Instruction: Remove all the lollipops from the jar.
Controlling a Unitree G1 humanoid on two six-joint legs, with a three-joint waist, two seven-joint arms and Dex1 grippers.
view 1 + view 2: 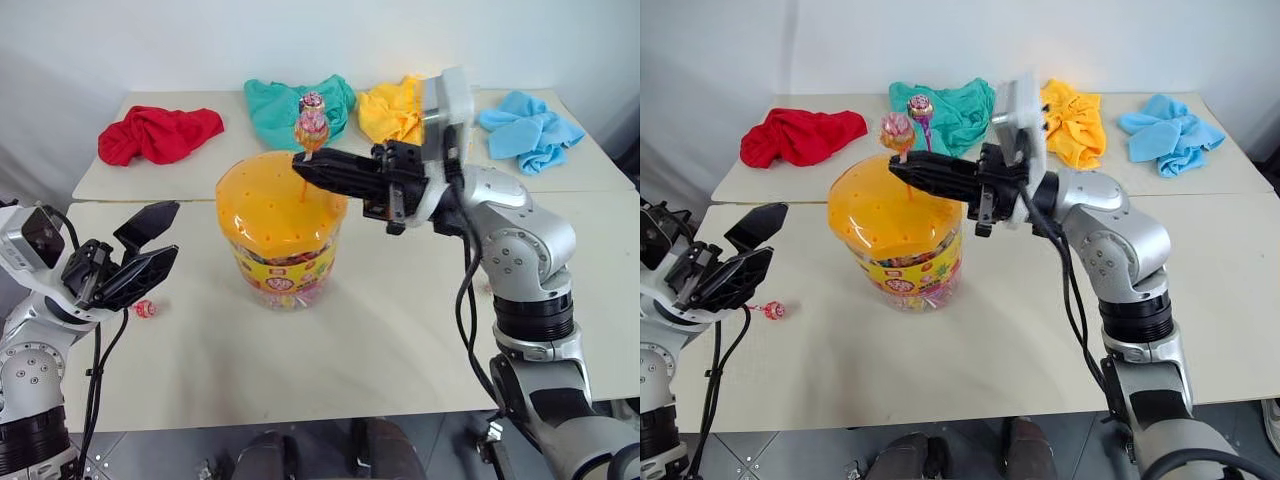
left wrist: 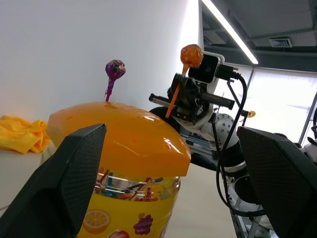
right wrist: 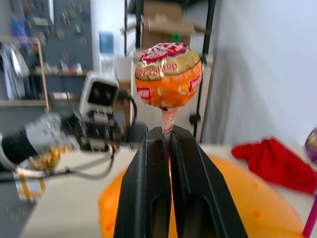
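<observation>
Orange lollipop (image 3: 168, 75): stood up just above the tips of the shut jaws, thin stick pinched between them, over the lid.
Right gripper (image 1: 305, 163): closed tight on that stick, reached across above the jar from the right side.
Purple lollipop (image 2: 115, 69): stuck upright in the lid, just behind the right jaws, not touching them.
Jar (image 1: 282, 270): sat on the near table, right under the right jaws; orange lid (image 1: 275, 205) with little holes still on top, yellow label below.
Lollipop on the table (image 1: 773, 310): lay flat, just below the left jaws, well apart from the right ones.
Left gripper (image 1: 150, 247): jaws wide open, nothing between them, pointed at the jar from the left side, near it but not touching.
Cloths: red (image 1: 158, 134), green (image 1: 276, 106), yellow (image 1: 390, 112) and blue (image 1: 530, 130), lay on the far table behind the jar, well past both sets of jaws.
</observation>
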